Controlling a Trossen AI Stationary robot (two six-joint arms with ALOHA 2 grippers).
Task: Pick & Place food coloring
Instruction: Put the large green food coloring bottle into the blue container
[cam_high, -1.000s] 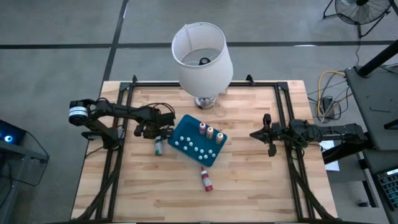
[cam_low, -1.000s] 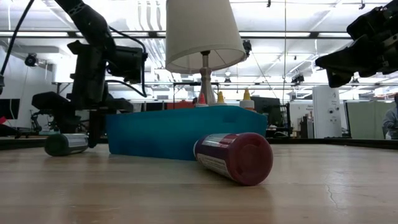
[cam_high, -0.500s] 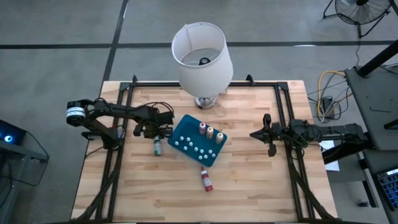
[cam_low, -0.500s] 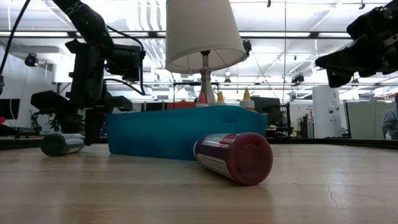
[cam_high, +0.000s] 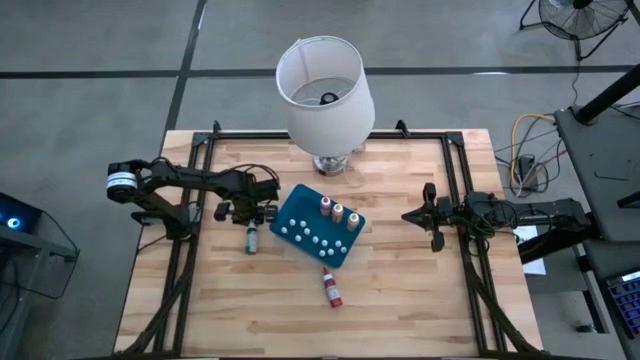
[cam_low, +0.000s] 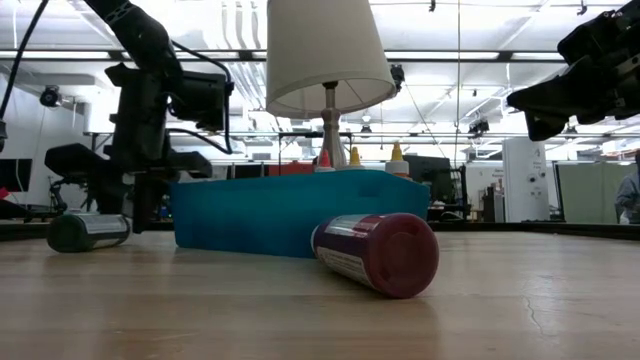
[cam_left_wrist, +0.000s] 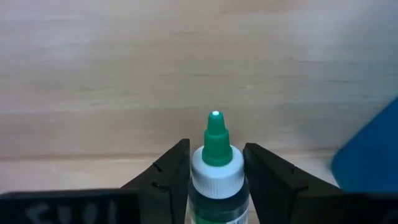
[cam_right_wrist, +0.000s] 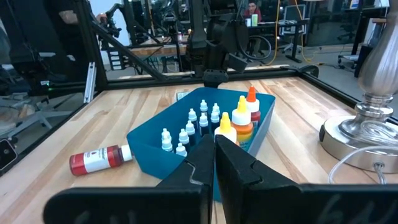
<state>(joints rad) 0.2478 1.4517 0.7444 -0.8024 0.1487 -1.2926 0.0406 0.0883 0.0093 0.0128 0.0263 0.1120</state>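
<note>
Left arm stretched low over desk (cam_high: 400, 300), left pincer (cam_left_wrist: 214, 163) pointing down, fingers closed round green bottle (cam_left_wrist: 216, 174) lying on wood beside blue tray (cam_high: 318, 225). Right pincer (cam_high: 432, 216) fully shut, empty, raised, well apart.

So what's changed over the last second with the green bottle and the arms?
The left pincer has closed in around the green bottle, which has shifted slightly away from the blue tray along the table. The red bottle, the lamp and the right pincer stayed as they were.
</note>
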